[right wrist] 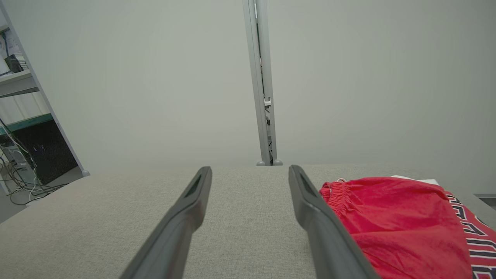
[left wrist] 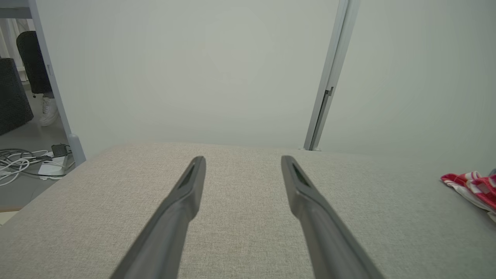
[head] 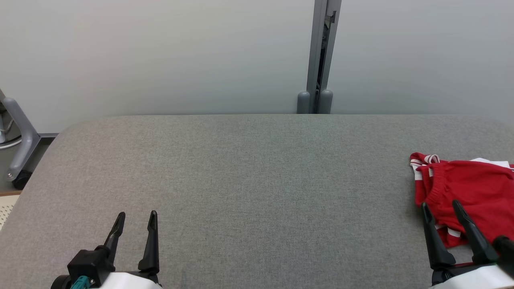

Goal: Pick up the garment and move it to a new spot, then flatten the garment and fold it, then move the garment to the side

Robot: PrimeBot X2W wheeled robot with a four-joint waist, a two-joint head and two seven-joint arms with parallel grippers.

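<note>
Left gripper (head: 136, 214) sits at the lower left of the head view. Its fingers are spread wide with nothing between them, over bare table (head: 257, 180). Right gripper (head: 441, 204) is at the lower right, also spread wide and holding nothing. In the head view its tips overlap the near-left edge of the garment (head: 474, 188). They don't touch the cloth but hang above it. In the right wrist view the cloth lies just beside the right-hand finger, not between the two.

Progress: the garment is at the far right edge of the head view, partly cut off by the frame, and the middle of the table is bare. That fits two stages:
- a heap waiting to be lifted and carried over for flattening
- a bundle already folded and parked at the side

The outline is compact, but the surface is lumpy and the edges are uneven, so I can't say if it is folded. I'm not calling the stage from this.

Garment look: red, apparently shorts in a light sports fabric.
- A gathered elastic waistband (right wrist: 335, 193) faces the left side of the right wrist view.
- Red-and-white striped trim (head: 421, 162) is bunched at the upper left corner.
- A band with dark lettering (right wrist: 474, 232) runs down the right side.
- A white bit pokes out along the far edge — what it is, I can't tell.
</note>
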